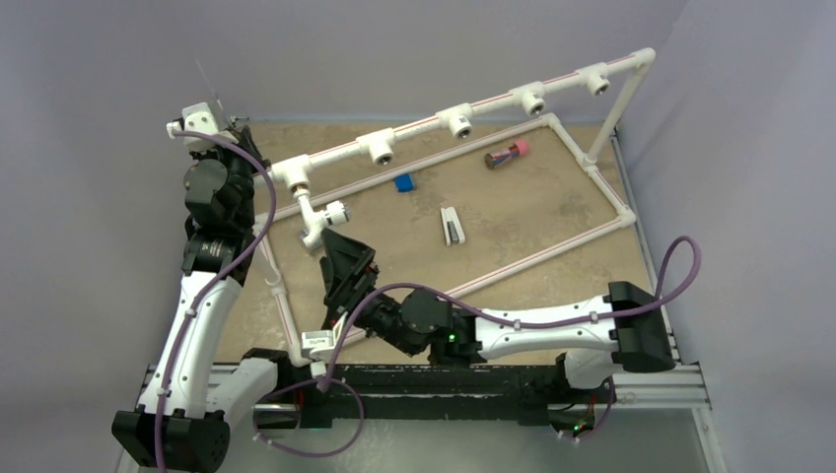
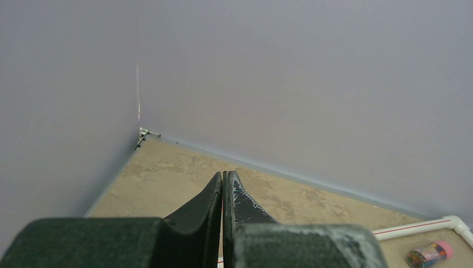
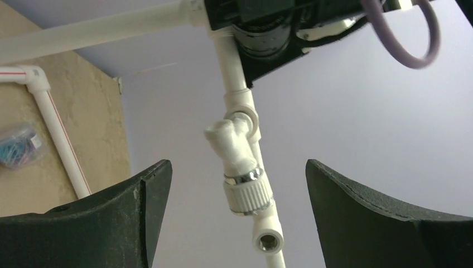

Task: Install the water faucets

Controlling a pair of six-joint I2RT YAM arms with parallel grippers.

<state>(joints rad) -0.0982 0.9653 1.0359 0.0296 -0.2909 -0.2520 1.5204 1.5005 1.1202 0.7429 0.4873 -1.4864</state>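
A white water faucet [image 1: 313,222] hangs from the leftmost T fitting [image 1: 295,175] of the white pipe frame, its ribbed knob [image 1: 337,210] pointing right. In the right wrist view the faucet [image 3: 233,139] and its knob [image 3: 249,194] with silvery rings sit between my fingers but beyond them, untouched. My right gripper [image 1: 340,258] [image 3: 237,163] is open and empty, just in front of the faucet. My left gripper [image 1: 237,143] [image 2: 224,177] is shut on nothing, raised near the far-left corner behind the frame. No other faucet is in view.
Several empty T fittings [image 1: 458,120] line the raised pipe. On the table lie a small blue block [image 1: 404,182], a flat white-and-black piece [image 1: 452,225] and a pink-capped cylinder [image 1: 507,154] [image 2: 429,254]. Grey walls close the back and sides.
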